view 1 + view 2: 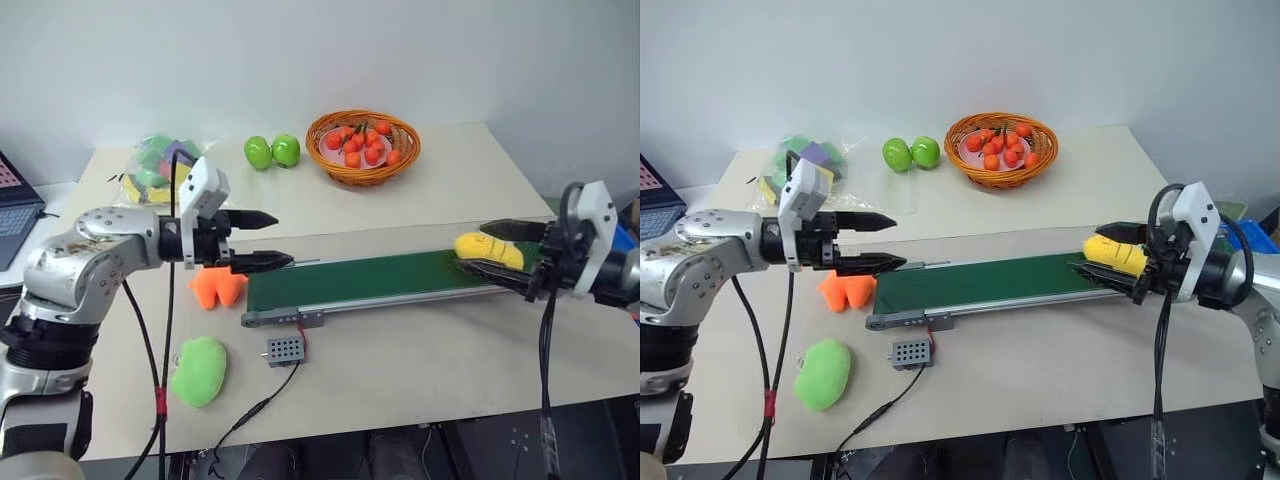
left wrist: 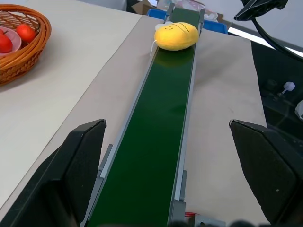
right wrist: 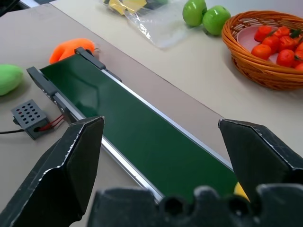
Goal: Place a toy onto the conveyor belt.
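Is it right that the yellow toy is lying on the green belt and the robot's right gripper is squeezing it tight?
Not quite. The yellow toy does lie on the green belt, but the right gripper is not squeezing it. In the right wrist view its fingers stand wide apart with nothing between them, and in the left wrist view the toy rests free on the belt.

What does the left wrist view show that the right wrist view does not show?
Left wrist view: the whole yellow toy lying on the belt, apart from the right gripper.
Right wrist view: two green apples, an orange plush, a green plush and a small grey box.
Both: the green conveyor belt and the basket of oranges.
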Robot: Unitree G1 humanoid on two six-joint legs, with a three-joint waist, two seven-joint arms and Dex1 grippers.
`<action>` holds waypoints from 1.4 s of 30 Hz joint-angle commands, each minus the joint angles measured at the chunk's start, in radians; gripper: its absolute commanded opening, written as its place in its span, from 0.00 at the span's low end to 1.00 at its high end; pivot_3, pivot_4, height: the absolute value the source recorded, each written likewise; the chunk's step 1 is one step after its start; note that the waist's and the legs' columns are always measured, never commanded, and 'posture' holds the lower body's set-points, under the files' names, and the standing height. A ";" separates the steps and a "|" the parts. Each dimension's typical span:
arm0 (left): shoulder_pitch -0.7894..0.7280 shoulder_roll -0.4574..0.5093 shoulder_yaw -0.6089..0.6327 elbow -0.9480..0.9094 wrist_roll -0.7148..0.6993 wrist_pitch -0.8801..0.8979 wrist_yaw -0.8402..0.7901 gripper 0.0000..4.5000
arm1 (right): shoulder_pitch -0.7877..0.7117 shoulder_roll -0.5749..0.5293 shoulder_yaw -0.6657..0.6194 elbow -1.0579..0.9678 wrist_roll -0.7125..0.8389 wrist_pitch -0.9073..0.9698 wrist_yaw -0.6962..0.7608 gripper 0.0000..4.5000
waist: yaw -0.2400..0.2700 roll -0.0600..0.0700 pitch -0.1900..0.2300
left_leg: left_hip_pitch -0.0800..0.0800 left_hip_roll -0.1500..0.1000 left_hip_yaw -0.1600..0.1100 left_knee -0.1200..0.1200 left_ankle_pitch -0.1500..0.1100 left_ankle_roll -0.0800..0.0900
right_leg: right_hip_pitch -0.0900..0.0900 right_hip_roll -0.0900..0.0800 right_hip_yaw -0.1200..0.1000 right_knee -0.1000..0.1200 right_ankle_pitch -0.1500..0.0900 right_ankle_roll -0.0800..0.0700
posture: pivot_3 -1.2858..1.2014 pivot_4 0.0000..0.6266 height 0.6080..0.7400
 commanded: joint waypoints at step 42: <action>-0.125 -0.087 0.035 0.018 0.058 -0.022 0.037 0.99 | -0.040 0.012 -0.011 -0.058 0.053 -0.024 -0.050 1.00 | 0.004 0.000 0.000 | 0.000 0.000 0.000 0.000 0.000 0.000 | 0.000 0.000 0.000 0.000 0.000 0.000 | 0.52 0.24 1.00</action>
